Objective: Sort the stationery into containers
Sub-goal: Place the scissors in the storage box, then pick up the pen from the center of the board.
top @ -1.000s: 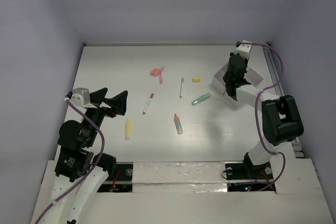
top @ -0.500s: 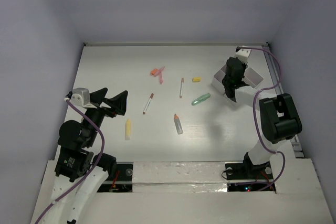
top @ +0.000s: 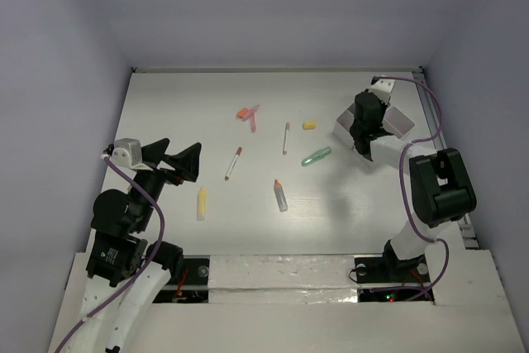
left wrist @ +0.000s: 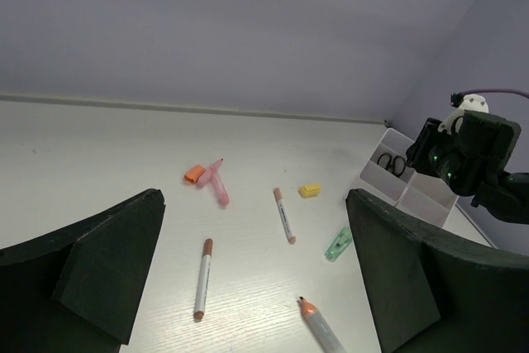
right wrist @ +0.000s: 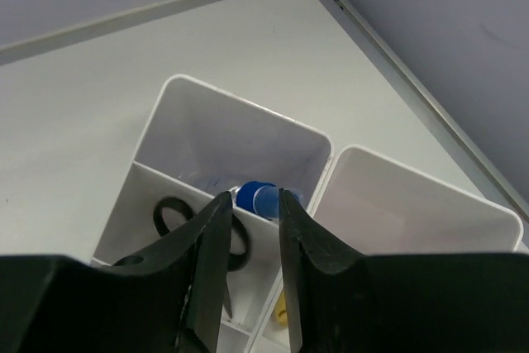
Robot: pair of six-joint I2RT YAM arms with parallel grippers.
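Jaws wide apart, the left gripper (left wrist: 254, 200) hovers over the table's (top: 165, 105) left side. Just right of it the yellow tube (top: 201, 202) lies with its long axis running near to far. The orange-capped grey tube (top: 281, 195) points its cap away and slightly left. The right gripper (right wrist: 254, 197) hangs over the white tray (right wrist: 248, 126), jaws a narrow gap apart above the blue-capped bottle (right wrist: 250, 190). They do not pinch it. The black-handled scissors (right wrist: 159, 219) lie in the tray.
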